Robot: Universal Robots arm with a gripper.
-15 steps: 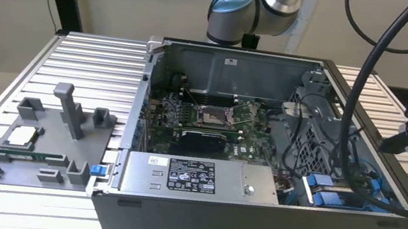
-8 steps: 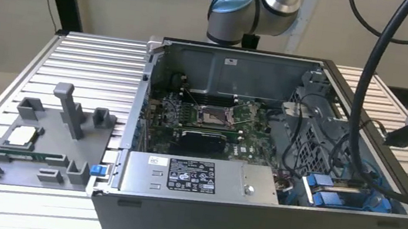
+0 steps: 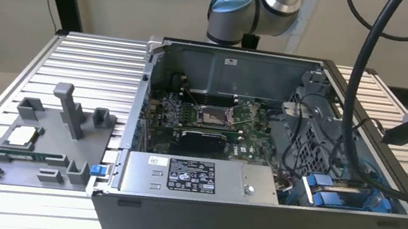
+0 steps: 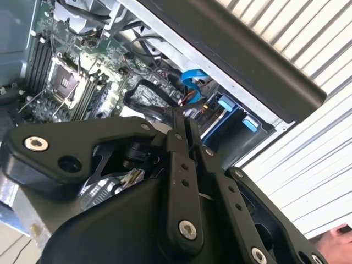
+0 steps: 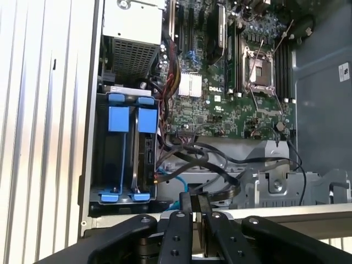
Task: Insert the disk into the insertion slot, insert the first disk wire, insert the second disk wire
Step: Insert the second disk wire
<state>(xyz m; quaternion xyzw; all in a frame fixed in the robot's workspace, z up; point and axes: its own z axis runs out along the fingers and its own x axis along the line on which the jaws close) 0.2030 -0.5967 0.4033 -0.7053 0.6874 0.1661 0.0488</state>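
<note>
We see the black two-fingered hand (image 3: 389, 136) hanging over the ribbed aluminium bench (image 3: 91, 70), just outside the wall of the open dark grey computer case (image 3: 252, 227) on the exterior view's right. In both wire views of the wrist, that is in both wrist views, its fingers (image 5: 187, 212) are closed on a black cable coming from the case.

In the first wrist view the hand (image 5: 193, 204) is near the rectangular drive bay of dark metal with blue plastic rails (image 5: 110, 165), in the case's corner. The disk in its bright blue plastic carrier frame (image 5: 147, 157) stands on edge inside that bay; we make out its dark end face and not its label. A second blue rail runs just beside it.

Flat black cables (image 5: 214, 165) and a thin blue cable (image 5: 171, 177) lie loose near the disk's end; we cannot tell whether any is plugged in.

The grey labelled power-supply box (image 3: 188, 177) sits along the case's front wall, the green motherboard (image 3: 211, 121) behind it. A grey plastic fixture tray (image 3: 41, 146) rests on the bench on the exterior view's left.
</note>
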